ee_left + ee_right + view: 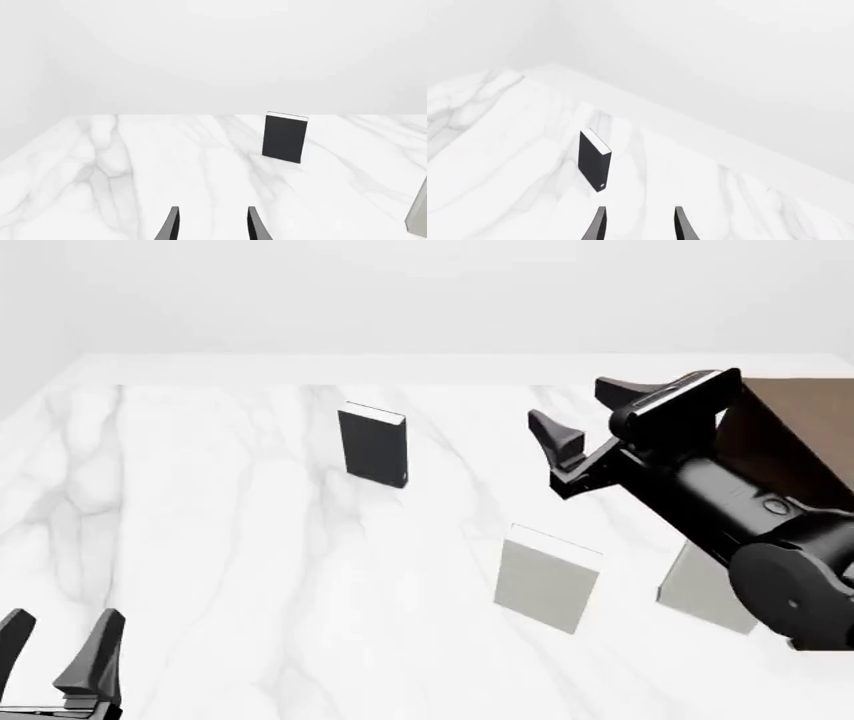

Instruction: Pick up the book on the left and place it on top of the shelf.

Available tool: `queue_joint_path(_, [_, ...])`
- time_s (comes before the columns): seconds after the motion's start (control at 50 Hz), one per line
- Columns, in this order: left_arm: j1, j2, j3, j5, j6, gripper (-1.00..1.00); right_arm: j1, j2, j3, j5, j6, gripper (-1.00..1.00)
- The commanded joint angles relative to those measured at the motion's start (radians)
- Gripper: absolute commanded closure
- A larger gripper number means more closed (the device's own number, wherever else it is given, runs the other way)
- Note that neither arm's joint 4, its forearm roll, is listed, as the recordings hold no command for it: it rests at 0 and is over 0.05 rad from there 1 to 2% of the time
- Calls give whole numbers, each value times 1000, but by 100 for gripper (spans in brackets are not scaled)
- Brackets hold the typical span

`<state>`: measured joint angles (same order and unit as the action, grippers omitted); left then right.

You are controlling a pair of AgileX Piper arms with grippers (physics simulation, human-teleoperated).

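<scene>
From my left wrist camera I see the book [285, 137] standing upright on the white marble counter [133, 170], well ahead of my left hand [211, 225] and a little off its line. The dark cover faces me and a thin white strip of pages shows along the top. My two fingers are parted with only counter between them, so this hand holds nothing. At the edge of this view there is a pale grey shape, perhaps one of the other books, but too little of it shows to be sure

In the front view the book [372, 446] stands alone in the far left-middle part of the counter [200, 540], well apart from the two pale books [546, 581] nearer to me. The shelf [801, 440] is at the far right, mostly hidden behind my right arm. My left hand [60, 655] sits low at the near left corner, fingers pointing forward, far from the book. My right hand [581, 425] is raised above the counter, open and empty, pointing toward the book

From the right wrist camera the book [594, 160] appears edge-on ahead of the open fingers of my right hand [638, 225]

I judge the book to be stiff, light and smooth, and easy to tip over because it stands on a narrow edge. I would pinch it across its thickness near the top, cover to cover
</scene>
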<state>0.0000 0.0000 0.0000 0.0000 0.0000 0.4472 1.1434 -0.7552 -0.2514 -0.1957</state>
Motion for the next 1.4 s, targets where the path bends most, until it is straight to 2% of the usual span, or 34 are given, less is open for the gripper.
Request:
queue_joint_path(0.02, [0, 0, 0, 0, 0, -100, 8, 139, -56, -54, -8, -100])
queue_joint_path(0.36, [0, 0, 0, 0, 0, -100, 22, 285, -146, -86, 3, -100])
queue_joint_path(0.82, [0, 0, 0, 0, 0, -100, 36, 498, -325, -104, 21, -100])
queue_joint_path(1.4, [0, 0, 0, 0, 0, -100, 54, 709, -477, -138, 44, -100])
